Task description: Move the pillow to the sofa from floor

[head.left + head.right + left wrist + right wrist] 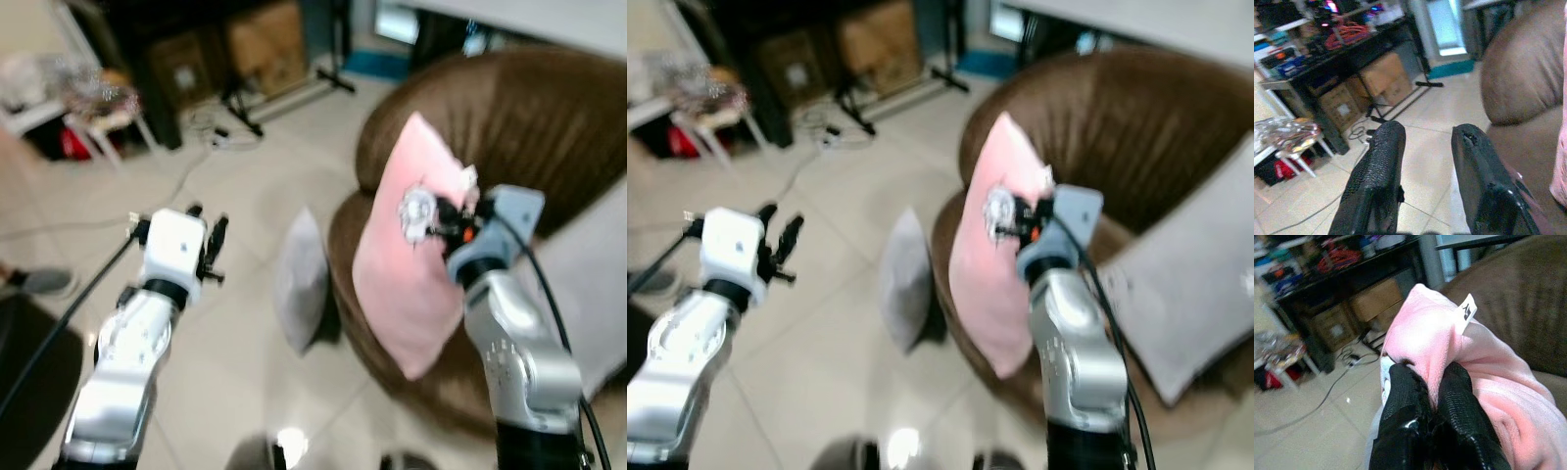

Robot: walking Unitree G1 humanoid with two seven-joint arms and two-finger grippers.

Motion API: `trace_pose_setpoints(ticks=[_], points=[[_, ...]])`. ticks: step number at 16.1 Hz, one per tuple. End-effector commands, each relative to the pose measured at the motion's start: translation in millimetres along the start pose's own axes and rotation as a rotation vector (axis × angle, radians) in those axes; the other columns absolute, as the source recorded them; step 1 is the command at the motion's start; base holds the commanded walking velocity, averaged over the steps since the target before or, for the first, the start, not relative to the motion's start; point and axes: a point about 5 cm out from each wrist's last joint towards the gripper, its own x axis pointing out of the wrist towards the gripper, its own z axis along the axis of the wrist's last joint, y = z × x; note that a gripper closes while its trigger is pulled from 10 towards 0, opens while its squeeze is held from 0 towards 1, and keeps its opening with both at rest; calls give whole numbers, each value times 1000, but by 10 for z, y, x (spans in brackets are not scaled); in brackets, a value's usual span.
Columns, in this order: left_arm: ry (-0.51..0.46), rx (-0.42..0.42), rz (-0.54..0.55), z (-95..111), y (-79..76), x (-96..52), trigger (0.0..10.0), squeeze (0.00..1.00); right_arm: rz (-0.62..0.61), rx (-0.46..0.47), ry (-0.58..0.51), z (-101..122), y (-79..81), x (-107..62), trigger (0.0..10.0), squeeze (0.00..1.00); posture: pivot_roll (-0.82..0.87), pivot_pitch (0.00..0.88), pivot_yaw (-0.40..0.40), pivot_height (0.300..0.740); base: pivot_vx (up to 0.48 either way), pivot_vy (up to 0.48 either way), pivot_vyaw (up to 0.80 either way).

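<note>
Pale tiled floor (pixel 235 206) runs from the near edge to a dark bench (pixel 1342 46) at the far side, with cardboard boxes (pixel 1383 78) under it and cables (pixel 211 132) trailing across the tiles. At right stands a brown sofa (pixel 529 108), its rounded back far and its seat edge curving toward the floor.

The right pincer (pixel 1430 396) is closed tight on a fold of the pink pillow (pixel 416 255), both black fingers (pixel 1403 401) pressed together with fabric bunched between them near the pillow's upper corner, where a white tag (pixel 1466 311) sticks out. The pillow hangs upright from that grip, off the floor, in front of the sofa's left arm and seat edge, its lower corner hanging low before the seat front. Whether it touches the sofa cannot be told.

The left pincer (pixel 1422 161) is open, its fingers well apart and holding nothing, raised over bare tiles at left, apart from the sofa.

A grey pillow (pixel 302 279) stands on edge on the floor, leaning by the sofa's left side, between the two arms. Another grey cushion (pixel 1190 308) lies on the sofa seat at right. Open tiles lie left of the grey pillow; a small white stool (pixel 103 122) stands far left.
</note>
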Motion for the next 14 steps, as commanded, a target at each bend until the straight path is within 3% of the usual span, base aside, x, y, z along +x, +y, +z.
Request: trace_pose_setpoints(ticks=[1,4,9,14], points=[[-7,8,17,6,11,-23,10000,0,55,-13,-60,116,94,31,10000,0,-72,0,18,740,0,0,0],[-19,-45,44,31,12,-46,10000,0,65,-29,-52,123,92,58,10000,0,-66,0,6,740,0,0,0],[-37,-33,30,69,13,-41,10000,0,76,3,-60,130,109,69,10000,0,-70,0,14,740,0,0,0],[-56,-51,-4,99,-19,-2,10000,0,112,-13,-68,160,164,97,10000,0,-88,0,35,740,318,0,-754]])
